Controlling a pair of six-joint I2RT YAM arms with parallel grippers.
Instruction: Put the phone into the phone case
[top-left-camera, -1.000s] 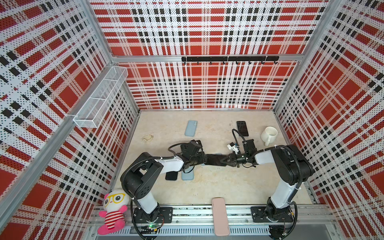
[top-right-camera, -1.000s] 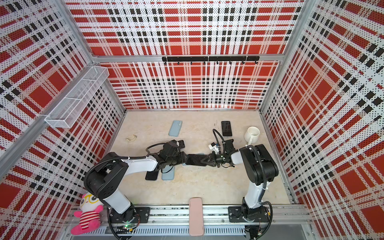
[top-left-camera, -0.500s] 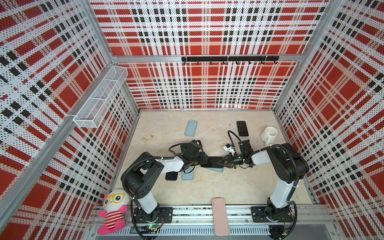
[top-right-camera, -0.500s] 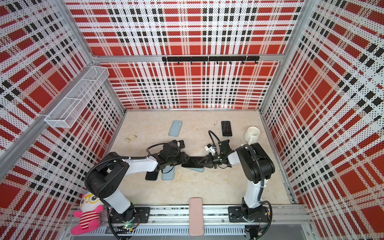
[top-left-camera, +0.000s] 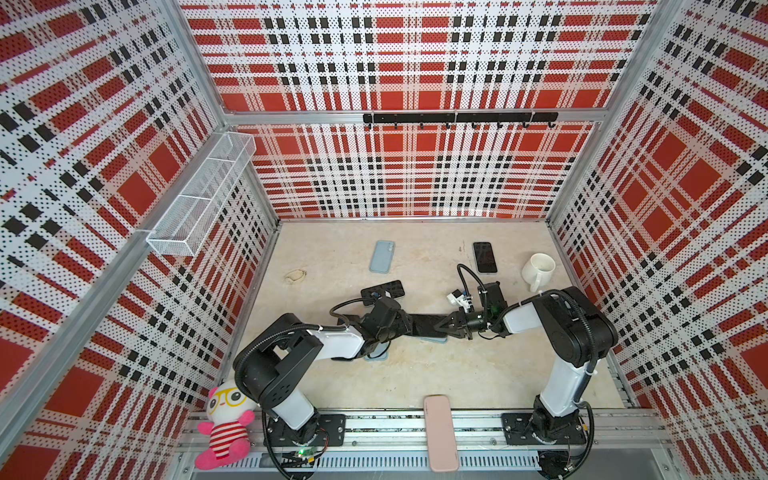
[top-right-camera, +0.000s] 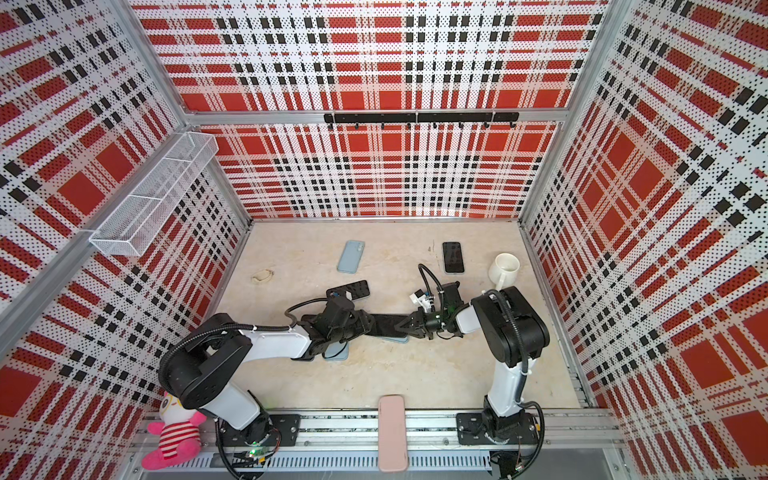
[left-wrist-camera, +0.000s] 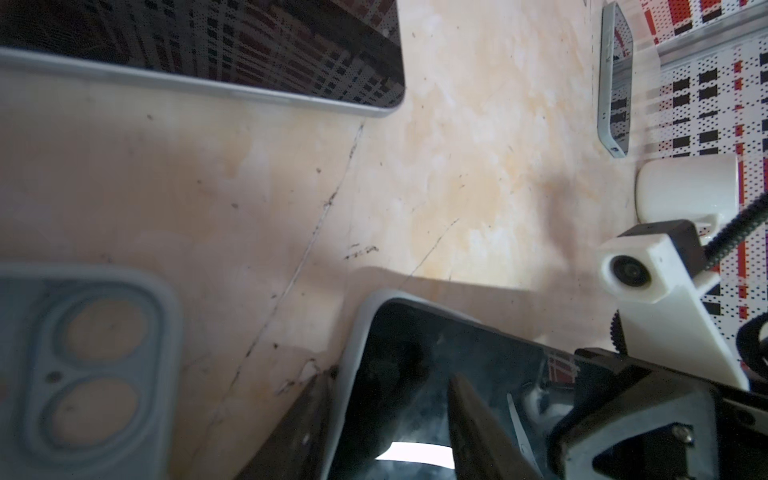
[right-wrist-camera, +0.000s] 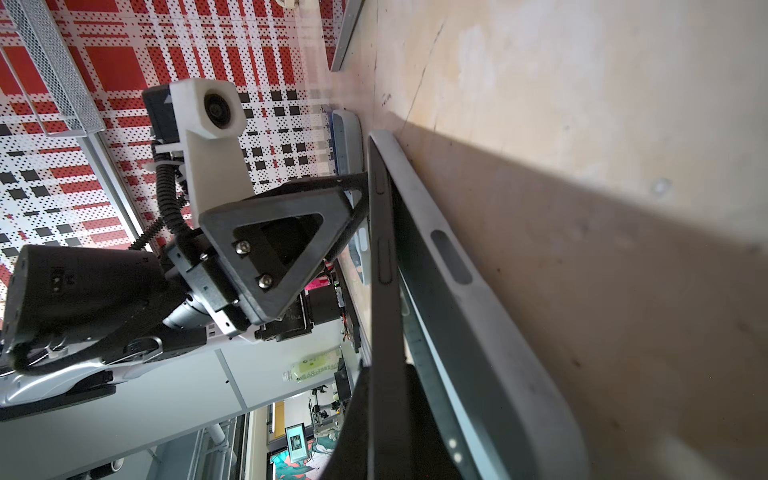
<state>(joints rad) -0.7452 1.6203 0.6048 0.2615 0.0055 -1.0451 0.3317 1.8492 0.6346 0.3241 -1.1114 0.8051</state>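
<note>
right gripper (top-left-camera: 444, 326) is clamped on one end of the phone (top-left-camera: 426, 323), whose long axis runs straight to the left gripper (top-left-camera: 410, 325); that one straddles the far end, and whether it pinches i cannot tell. phone lies angled over the phone case (top-left-camera: 437, 340) on the tabletop (top-left-camera: 415, 374), held end raised.

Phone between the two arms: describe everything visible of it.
The phone is a dark slab with a glossy black screen and side buttons. It lies mid-table, tilted: the end by the left end effector sits inside the pale grey case; the other end, pinched by the right end effector, is raised above the rim.
</note>
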